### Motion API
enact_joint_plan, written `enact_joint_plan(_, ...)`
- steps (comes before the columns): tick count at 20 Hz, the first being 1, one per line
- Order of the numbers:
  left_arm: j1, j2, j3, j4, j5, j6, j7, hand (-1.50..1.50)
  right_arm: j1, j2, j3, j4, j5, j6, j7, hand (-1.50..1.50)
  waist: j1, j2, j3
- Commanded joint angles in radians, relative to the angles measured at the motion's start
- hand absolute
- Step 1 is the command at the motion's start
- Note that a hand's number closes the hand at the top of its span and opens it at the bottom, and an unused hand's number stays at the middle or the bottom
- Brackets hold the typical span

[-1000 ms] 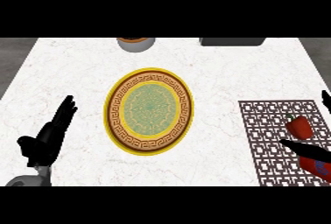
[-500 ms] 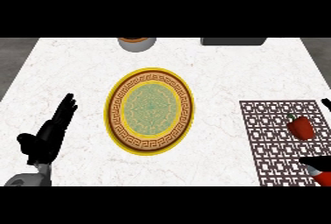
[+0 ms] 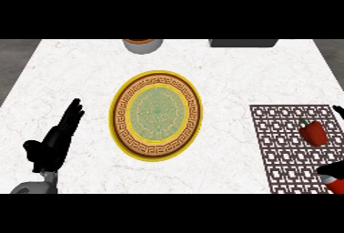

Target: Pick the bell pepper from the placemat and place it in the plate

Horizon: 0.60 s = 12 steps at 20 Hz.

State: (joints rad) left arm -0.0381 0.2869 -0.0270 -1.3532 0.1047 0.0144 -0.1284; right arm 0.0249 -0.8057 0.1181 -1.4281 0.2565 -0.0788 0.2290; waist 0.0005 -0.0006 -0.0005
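Head view: the small red bell pepper with a green stem (image 3: 313, 132) lies on the dark brown lattice-patterned placemat (image 3: 282, 150), in the mat's upper right part and close to the bench's right edge. It is glossy red, roughly blocky, tilted, with the stem pointing up and to the left. Nothing touches it.

The round plate with a yellow rim, a brown key-pattern band and a green centre (image 3: 156, 113) sits near the middle of the white marble bench (image 3: 228, 73), well apart from the placemat; nothing lies on it. A strip of bare marble runs between the plate's right rim and the mat's left edge, and more bare marble lies between the plate and the bench's left edge.

The left hand (image 3: 55, 145) rests near the bench's lower left corner, its fingers (image 3: 73, 113) straight and pointing up toward the far edge, holding nothing. The right hand (image 3: 329, 173) shows only in part at the lower right corner, below the pepper and apart from it; whether its fingers are open or closed cannot be told.

At the bench's far edge stand a grey round pot with a brown top (image 3: 142, 44) and, further right, a dark rectangular object (image 3: 243, 43), both cut off by the view.
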Motion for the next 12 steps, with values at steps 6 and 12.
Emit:
enact_joint_plan(6, -0.029, 0.01, 0.054, 0.026, -0.005, -0.063, -0.001, 0.0, -0.146, 0.113, -0.002, 0.209, 0.156, 0.094, 0.014, -1.5, 0.005, 0.002, 0.001)
enact_joint_plan(12, -0.031, -0.037, 0.062, -0.021, -0.049, -0.033, 0.031, 0.0, -0.146, 0.14, -0.085, 0.275, 0.234, 0.137, -0.049, -1.5, 0.001, 0.0, 0.001)
